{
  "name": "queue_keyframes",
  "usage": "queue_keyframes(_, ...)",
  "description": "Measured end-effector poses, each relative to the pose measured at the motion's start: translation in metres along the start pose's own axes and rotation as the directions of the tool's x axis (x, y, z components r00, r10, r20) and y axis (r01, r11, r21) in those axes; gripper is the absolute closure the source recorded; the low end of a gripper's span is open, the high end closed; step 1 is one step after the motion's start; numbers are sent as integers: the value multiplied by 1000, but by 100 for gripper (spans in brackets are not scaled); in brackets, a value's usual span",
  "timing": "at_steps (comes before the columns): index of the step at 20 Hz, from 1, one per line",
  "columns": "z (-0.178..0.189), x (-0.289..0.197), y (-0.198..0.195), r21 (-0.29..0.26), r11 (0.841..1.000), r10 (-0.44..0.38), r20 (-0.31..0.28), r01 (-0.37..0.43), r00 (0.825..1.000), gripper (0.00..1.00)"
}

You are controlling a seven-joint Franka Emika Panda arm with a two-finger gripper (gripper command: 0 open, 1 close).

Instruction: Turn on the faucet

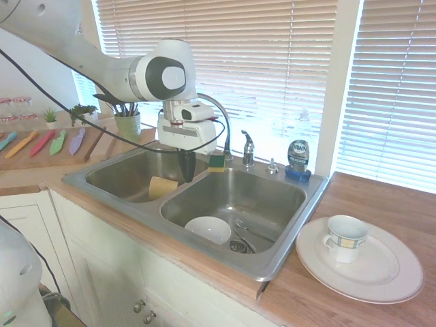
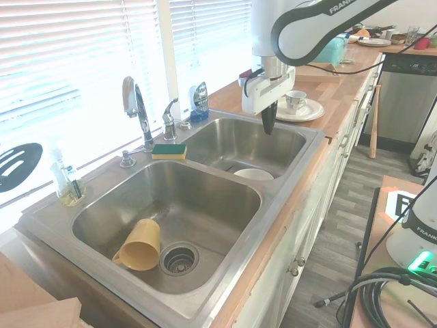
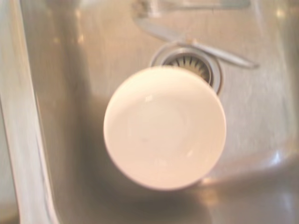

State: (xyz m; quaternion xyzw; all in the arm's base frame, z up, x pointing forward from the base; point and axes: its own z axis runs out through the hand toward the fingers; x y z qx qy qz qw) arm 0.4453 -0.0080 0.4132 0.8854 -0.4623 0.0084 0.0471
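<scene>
The chrome faucet [image 1: 225, 136] [image 2: 140, 113] stands on the sink's back ledge between the two basins. Its thin arched spout rises behind my wrist, and its short lever handle [image 1: 247, 146] [image 2: 168, 116] sits just beside it. No water is running. My gripper [image 1: 186, 169] [image 2: 269, 117] hangs shut and empty, pointing down over the basin that holds a white bowl [image 1: 208, 229] [image 2: 253, 175] [image 3: 164, 127]. It is in front of the faucet and apart from the handle. The wrist view looks straight down on the bowl and a drain [image 3: 194, 65].
A green-yellow sponge [image 1: 217, 162] [image 2: 169, 151] lies at the faucet's base. A small knob cap [image 1: 272, 165] and a Dawn soap bottle [image 1: 298, 158] [image 2: 199, 101] stand beyond the handle. A yellow cup [image 1: 162, 186] [image 2: 138, 246] lies in the other basin. A plate [image 1: 388, 276] with a mug [image 1: 345, 238] sits on the counter.
</scene>
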Motion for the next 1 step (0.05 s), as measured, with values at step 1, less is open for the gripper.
queue_keyframes(1,1,-1,3,5,1000,-1,4,1,1000,0)
